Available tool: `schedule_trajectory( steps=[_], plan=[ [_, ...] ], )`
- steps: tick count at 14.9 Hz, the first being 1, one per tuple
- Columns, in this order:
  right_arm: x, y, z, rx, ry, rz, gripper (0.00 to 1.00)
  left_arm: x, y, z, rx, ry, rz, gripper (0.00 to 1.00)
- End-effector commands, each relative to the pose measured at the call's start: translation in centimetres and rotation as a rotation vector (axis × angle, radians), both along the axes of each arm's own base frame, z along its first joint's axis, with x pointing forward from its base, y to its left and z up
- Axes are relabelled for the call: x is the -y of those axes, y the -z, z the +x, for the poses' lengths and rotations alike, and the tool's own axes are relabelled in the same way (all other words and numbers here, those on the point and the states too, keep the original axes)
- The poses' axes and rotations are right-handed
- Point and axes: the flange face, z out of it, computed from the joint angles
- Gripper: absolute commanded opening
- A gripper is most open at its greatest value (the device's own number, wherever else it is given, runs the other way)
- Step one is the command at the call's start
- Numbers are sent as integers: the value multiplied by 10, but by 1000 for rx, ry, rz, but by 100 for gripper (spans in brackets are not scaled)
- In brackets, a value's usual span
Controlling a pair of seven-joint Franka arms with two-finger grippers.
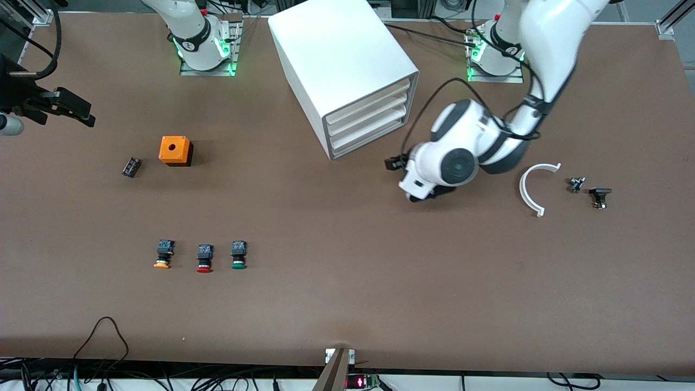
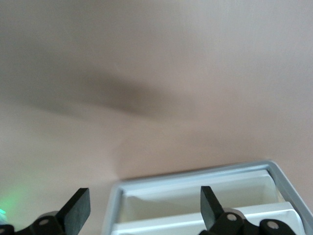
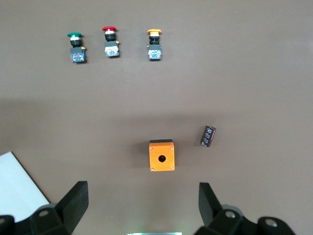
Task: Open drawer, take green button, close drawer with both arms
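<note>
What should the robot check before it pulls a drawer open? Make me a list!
1. Cabinet drawers shut: ok.
2. Left gripper open, empty: ok.
3. Left gripper facing the drawer fronts: ok, not touching yet.
4. Which drawer it aims at: cannot tell.
5. Right gripper open, waiting over the orange box: ok.
6. Green button on the table beside the red button, not in a drawer: ok.
</note>
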Motion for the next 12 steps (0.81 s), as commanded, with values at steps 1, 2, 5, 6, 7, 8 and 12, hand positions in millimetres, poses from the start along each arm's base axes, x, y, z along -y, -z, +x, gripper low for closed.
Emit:
schedule_trajectory(
  steps=[1,2,5,6,7,8,12],
  plan=[
    [-12,-10,3,17,98,-14,100,-41,-42,36,85,119,22,99],
    [-20,-16,4,31,122,-8,100,-57,-54,48,112,161,24,100],
    [-25,-17,7,37,118,-2,100,-99,-95,76,176,278,50,100],
    [-26,-19,8,41,65,-1,100,-110,-113,82,201,322,74,100],
    [-26,-22,6,41,-16,0,100,-120,-127,85,232,376,97,100],
    [-25,-24,6,48,-67,3,100,-128,-141,88,263,416,108,100],
    [-25,-35,10,91,-88,6,100,-183,-204,85,352,528,116,100]
  ],
)
